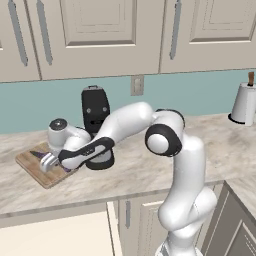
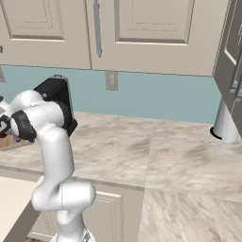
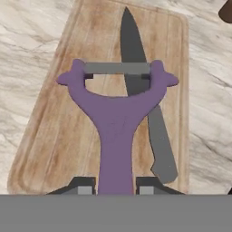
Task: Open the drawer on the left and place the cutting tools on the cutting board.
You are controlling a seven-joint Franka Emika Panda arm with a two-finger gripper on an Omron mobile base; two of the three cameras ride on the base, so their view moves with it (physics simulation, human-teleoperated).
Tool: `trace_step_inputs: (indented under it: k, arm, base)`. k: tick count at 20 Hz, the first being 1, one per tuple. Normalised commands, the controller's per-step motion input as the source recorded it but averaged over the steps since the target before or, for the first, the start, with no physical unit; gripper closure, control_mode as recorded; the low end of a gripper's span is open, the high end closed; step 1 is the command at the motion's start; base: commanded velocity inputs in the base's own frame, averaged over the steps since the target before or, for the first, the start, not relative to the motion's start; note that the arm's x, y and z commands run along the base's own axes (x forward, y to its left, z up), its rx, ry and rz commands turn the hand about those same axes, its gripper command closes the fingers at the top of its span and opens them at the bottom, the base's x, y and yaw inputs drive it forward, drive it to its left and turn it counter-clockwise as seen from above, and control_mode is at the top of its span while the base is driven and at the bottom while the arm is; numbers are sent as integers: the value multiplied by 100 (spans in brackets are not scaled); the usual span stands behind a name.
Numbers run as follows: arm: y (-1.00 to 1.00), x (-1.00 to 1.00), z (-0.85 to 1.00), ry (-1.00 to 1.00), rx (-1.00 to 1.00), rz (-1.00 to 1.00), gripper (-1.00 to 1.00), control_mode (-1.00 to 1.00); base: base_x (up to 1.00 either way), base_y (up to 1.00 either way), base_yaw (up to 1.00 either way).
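**Peeler over the board, knife already lying there**

Peeler (image 3: 117, 118), purple and Y-shaped, sits with its handle between the two dark fingertips (image 3: 81, 185) of the gripper (image 3: 115, 188), which stand closed against the handle on both sides. Its grey blade bar crosses above the knife (image 3: 144, 104), which lies flat on the cutting board (image 3: 54, 136), dark blade pointing away from the hand. From the left base view the gripper (image 1: 49, 161) hangs low over the board (image 1: 42, 172) on the marble counter (image 1: 150, 165), just left of the black coffee machine (image 1: 95, 107). At the lower left edge the drawer (image 1: 55, 235) stands open, showing its pale inside.
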Motion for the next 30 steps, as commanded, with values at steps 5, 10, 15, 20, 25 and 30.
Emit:
trace_step_inputs:
  k: [5,10,15,20,25,30]
  arm:
    - [1,17,-3,0,0,0,-100,-100]
    - [2,2,0,0,2,0,-100,-100]
    - [4,-38,19,-4,4,0,-100,-100]
    - [0,-69,41,-7,4,0,-100,-100]
    - [-16,-82,52,-6,2,0,-100,-100]
    - [-48,-86,72,0,5,0,-100,-100]
  base:
    - [0,0,0]
    - [0,0,0]
    - [0,0,0]
    - [0,0,0]
    - [0,0,0]
    - [0,0,0]
